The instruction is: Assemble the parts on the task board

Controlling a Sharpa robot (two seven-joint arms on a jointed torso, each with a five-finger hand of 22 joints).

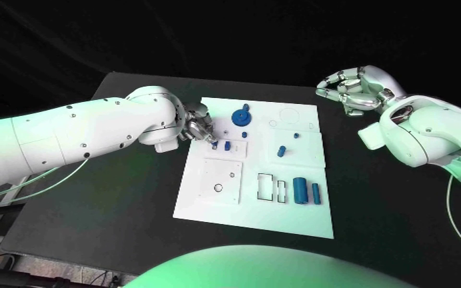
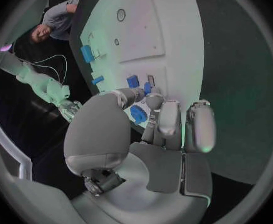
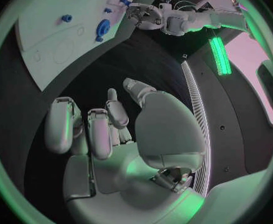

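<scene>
Board (image 1: pixel 288 218) with eight blue parts, as I count.
My left hand (image 1: pixel 200 128) fingers curl at the board's edge, grasp unclear; right hand (image 1: pixel 354 90) curled, empty.

A black table (image 1: pixel 115 195) carried the scene, its dark top running out past the white task board (image 1: pixel 254 215) on every side. The board lay flat near the table's middle (slightly skewed to the table's edges, its near end closer to the robot). It was the one thing that rested directly on the tabletop. In the left wrist view the same dark surface (image 2: pixel 235 69) showed beside the board's long edge (image 2: pixel 186 45).
</scene>
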